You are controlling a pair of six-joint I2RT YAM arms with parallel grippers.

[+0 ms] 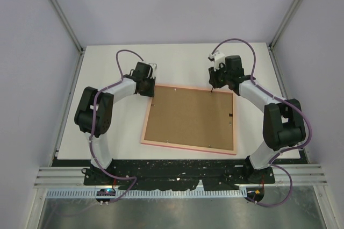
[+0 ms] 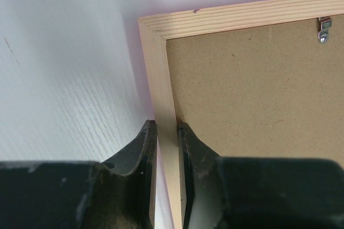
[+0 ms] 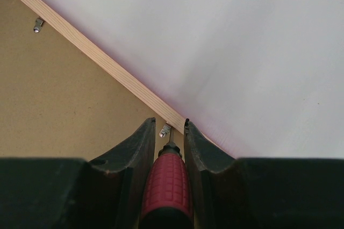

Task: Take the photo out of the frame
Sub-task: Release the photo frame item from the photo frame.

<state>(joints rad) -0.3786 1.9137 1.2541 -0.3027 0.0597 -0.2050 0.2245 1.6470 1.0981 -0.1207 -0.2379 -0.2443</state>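
The frame [image 1: 188, 147] lies face down on the table, its pale rim up and the brown backing board [image 1: 191, 116] filling it. The photo is hidden under the board. My left gripper [image 1: 149, 90] is shut on the frame's left rim [image 2: 156, 68] near the far left corner, one finger outside and one on the board side. My right gripper [image 1: 214, 88] is shut on a red-handled screwdriver [image 3: 167, 186]. The screwdriver tip sits at a small metal clip [image 3: 164, 130] on the far rim.
Other metal clips sit along the far rim [image 3: 37, 24] and near the far left corner [image 2: 324, 29]. A small dark hanger [image 1: 231, 115] is on the board's right side. The white table [image 1: 107, 132] is enclosed by pale walls.
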